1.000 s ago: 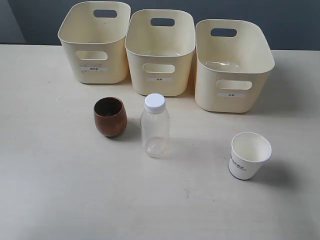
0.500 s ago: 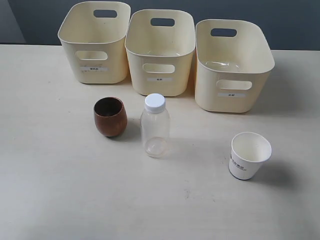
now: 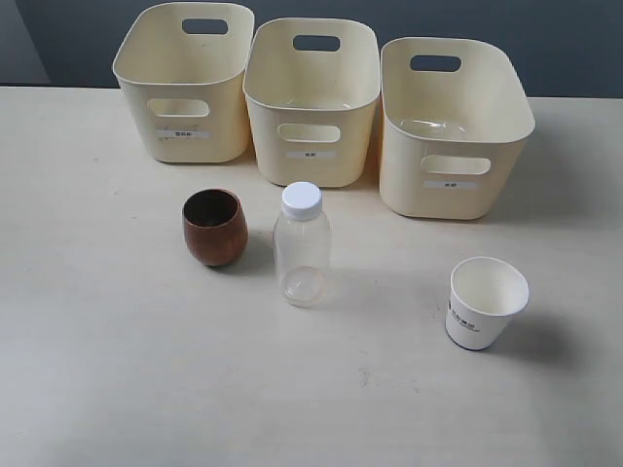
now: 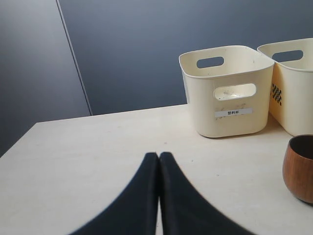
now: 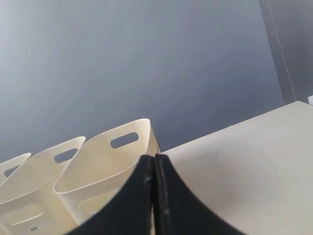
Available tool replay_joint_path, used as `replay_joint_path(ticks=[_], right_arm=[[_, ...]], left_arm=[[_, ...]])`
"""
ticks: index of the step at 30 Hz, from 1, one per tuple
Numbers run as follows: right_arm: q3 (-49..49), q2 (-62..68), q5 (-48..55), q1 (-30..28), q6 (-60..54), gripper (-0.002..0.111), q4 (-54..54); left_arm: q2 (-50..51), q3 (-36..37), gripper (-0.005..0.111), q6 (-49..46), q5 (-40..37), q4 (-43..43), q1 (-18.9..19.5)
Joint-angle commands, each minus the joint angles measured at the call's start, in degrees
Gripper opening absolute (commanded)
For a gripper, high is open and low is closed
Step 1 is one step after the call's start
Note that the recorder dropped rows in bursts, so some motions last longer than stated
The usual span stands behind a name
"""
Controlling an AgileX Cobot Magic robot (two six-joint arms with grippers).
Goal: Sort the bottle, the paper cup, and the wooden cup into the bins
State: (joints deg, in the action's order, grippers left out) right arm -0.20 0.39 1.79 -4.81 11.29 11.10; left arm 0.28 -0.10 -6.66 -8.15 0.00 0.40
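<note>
Left gripper [image 4: 159,155] pinched to a seam, fingers pressed together and holding nothing, above the table [image 4: 98,147]; the wooden cup [image 4: 299,169] stands just off to one side of it, with a bin [image 4: 226,90] beyond. Right gripper [image 5: 154,157] likewise closed tight and empty, the bins [image 5: 105,171] behind its tips. From the exterior view, neither arm shows; three bins [image 3: 311,102] line the far side of the table; before them the wooden cup [image 3: 214,227] stands upright just left of the capped bottle [image 3: 302,245], close but apart; the paper cup [image 3: 485,303] sits well to the right, nearer the camera, in front of the right-hand bin.
</note>
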Motion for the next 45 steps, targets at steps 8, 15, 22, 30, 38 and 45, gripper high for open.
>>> replay_joint_path(ticks=[8,15,22,30,38,45], right_arm=[[0.20,-0.39,-1.79,0.28,0.07,-0.001,1.60],[0.20,-0.39,-6.95,0.28,2.73,-0.001,5.04],[-1.49,-0.39,-12.32,0.28,3.60,-0.001,4.40],[-16.21,4.49,-13.78,0.28,4.11,-0.001,-4.93],[-36.75,25.90,-1.79,0.28,4.11,-0.001,-22.15],[-44.39,41.32,15.11,10.86,-13.92,-0.001,-18.96]], left_arm=[[-0.28,0.10,0.000,0.10,0.40,0.00,0.03],[-0.28,0.10,0.000,0.10,0.40,0.00,0.03],[-0.28,0.10,0.000,0.10,0.40,0.00,0.03],[-0.28,0.10,0.000,0.10,0.40,0.00,0.03],[-0.28,0.10,0.000,0.10,0.40,0.00,0.03],[-0.28,0.10,0.000,0.10,0.40,0.00,0.03]])
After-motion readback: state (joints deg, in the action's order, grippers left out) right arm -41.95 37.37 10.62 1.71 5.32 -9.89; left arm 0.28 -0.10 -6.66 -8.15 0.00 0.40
